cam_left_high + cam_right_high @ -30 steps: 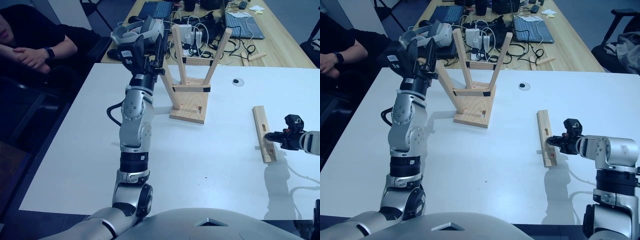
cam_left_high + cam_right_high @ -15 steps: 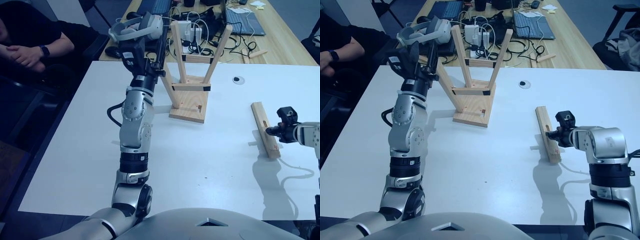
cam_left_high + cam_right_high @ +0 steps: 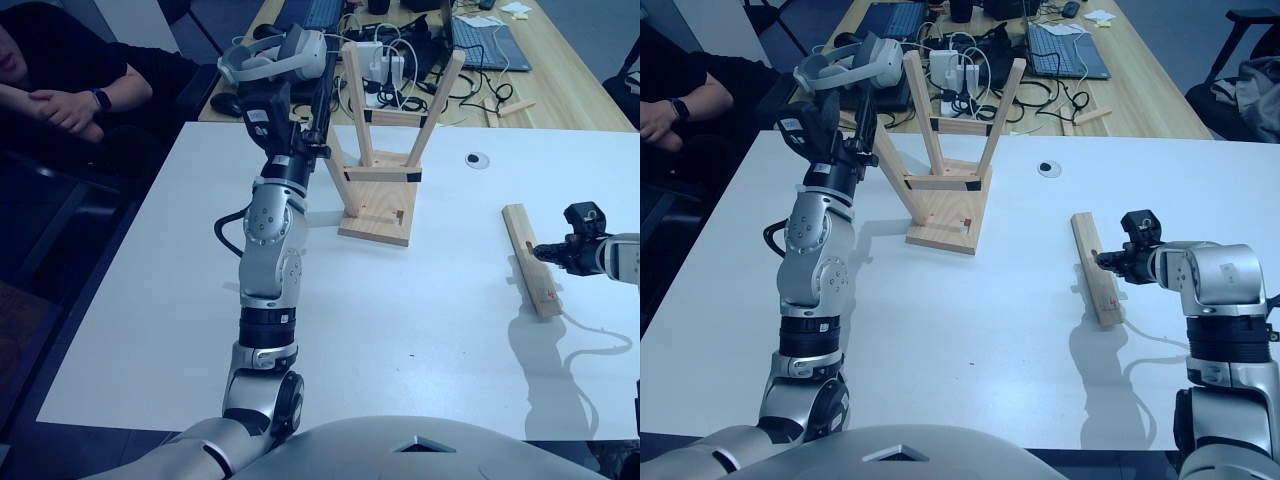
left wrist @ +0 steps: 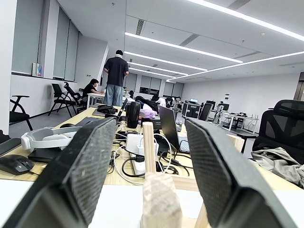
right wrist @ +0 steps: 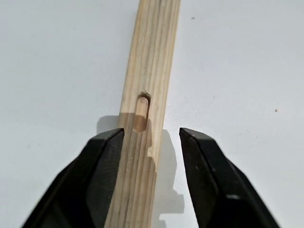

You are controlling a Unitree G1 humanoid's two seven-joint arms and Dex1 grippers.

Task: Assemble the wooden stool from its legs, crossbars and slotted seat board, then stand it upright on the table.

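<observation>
right side first: the loose leg (image 3: 1095, 270) lies flat on the white table (image 3: 400, 320), well apart from the half-built stool (image 3: 378, 190). its long axis runs from near to far, tipped a little off straight. the right gripper (image 5: 151, 135) comes in from the outer side, across that axis, so the fingers bracket the leg's width, not its length. jaws apart, nothing clamped yet. in the wrist view one finger (image 5: 102, 175) sits right at the wood's edge, whether touching i can't tell, while the other stands clear with table showing between. the leg's slot (image 5: 141, 111) faces up, just ahead of the fingers.

over on the left, the stool rests upside down, seat board (image 3: 375, 228) flat on the table, three legs up and crossbars between them. the left gripper (image 3: 300, 95) hangs high at the top of the nearest leg (image 3: 335, 170). its pads are spread either side of the leg's end with air on both sides, so it's framing the wood, not holding it.

the loose leg belongs to the right arm — it's the nearer one by far. a squeeze across the width looks like the next call, and the offset suggests the wood may slide sideways as the jaws meet.
</observation>
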